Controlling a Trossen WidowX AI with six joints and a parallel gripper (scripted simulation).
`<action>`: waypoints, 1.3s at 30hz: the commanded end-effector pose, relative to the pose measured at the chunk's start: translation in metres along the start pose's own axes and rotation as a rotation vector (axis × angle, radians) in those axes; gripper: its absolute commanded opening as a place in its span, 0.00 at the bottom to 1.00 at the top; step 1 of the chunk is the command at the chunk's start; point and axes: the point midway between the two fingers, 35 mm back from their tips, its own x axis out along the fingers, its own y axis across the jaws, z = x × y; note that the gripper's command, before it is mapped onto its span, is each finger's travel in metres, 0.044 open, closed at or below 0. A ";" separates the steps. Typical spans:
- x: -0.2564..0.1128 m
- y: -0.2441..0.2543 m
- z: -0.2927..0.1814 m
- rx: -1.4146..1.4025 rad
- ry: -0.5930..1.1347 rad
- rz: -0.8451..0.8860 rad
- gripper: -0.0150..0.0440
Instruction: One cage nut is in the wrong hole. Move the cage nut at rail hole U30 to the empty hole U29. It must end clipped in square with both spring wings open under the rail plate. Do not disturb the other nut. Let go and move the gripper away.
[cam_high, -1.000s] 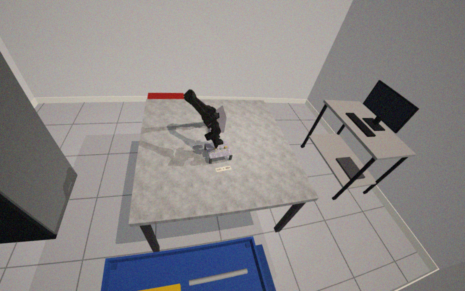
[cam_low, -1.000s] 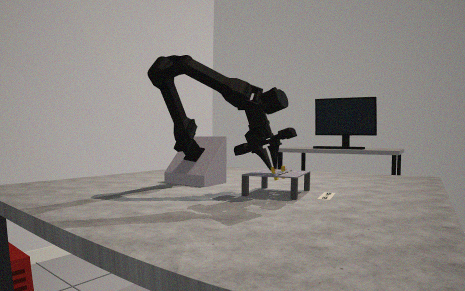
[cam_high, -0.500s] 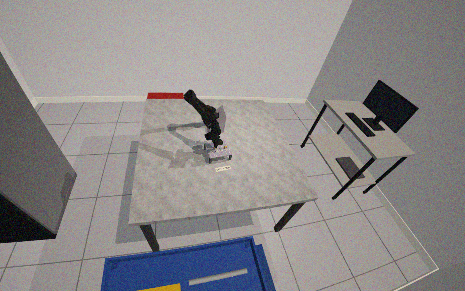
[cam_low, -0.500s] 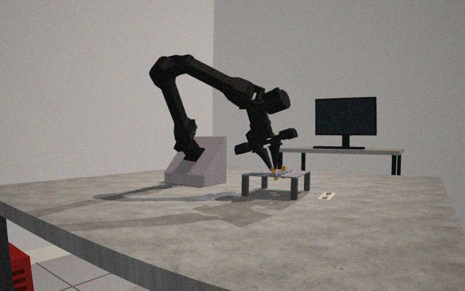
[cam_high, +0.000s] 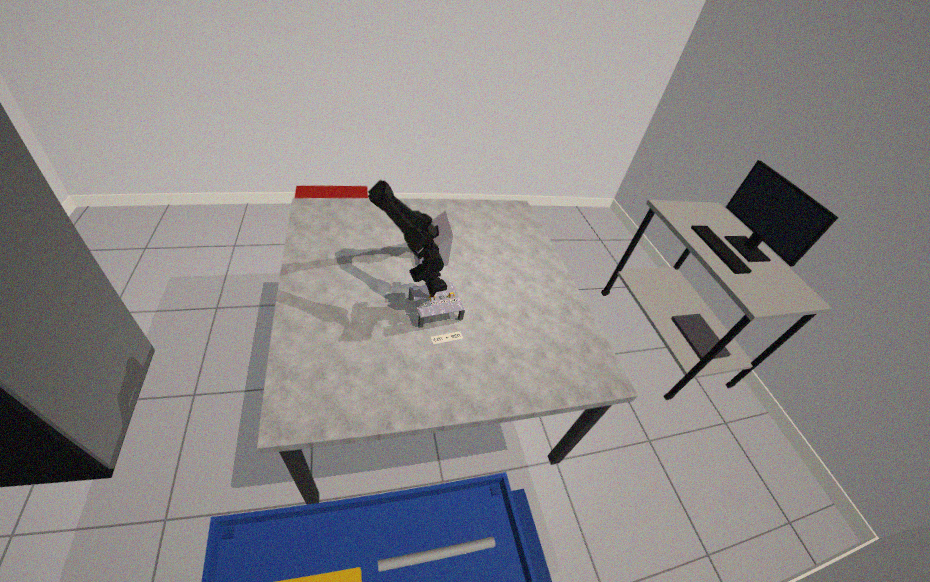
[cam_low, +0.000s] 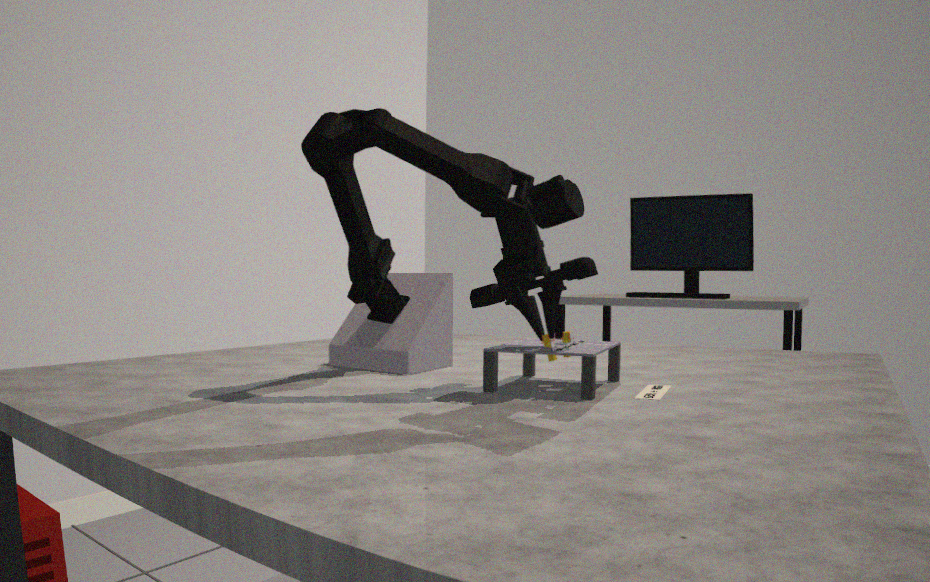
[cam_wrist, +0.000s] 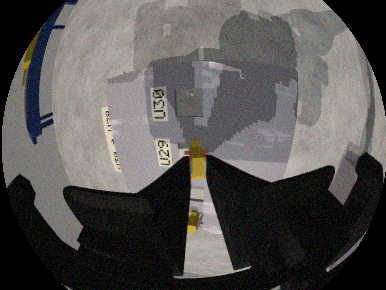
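gripper (cam_high: 433, 296) (cam_low: 547, 337) (cam_wrist: 197, 161): fingers clamped on yellow cage nut (cam_low: 546, 341) (cam_wrist: 198, 166)
cage nut: at U29, beside its label (cam_wrist: 164, 152); seating unclear
U30 hole (cam_wrist: 189, 103): empty
other nut (cam_low: 566, 336) (cam_wrist: 193, 221): on rail plate (cam_high: 442, 308) (cam_low: 596, 347) (cam_wrist: 127, 100), near the held one

Second nut (cam_wrist: 194, 220) close behind the tool (cam_high: 438, 293) (cam_low: 548, 337) (cam_wrist: 198, 172).

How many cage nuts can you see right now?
2. One cage nut is between the gripper's fingers by the U29 label; the other nut sits farther along the rail plate.
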 end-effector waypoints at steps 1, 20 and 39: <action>0.000 0.001 0.001 0.005 -0.005 -0.004 0.30; 0.000 0.002 0.001 0.006 -0.005 -0.029 0.30; 0.000 0.003 0.001 0.007 -0.005 -0.053 0.30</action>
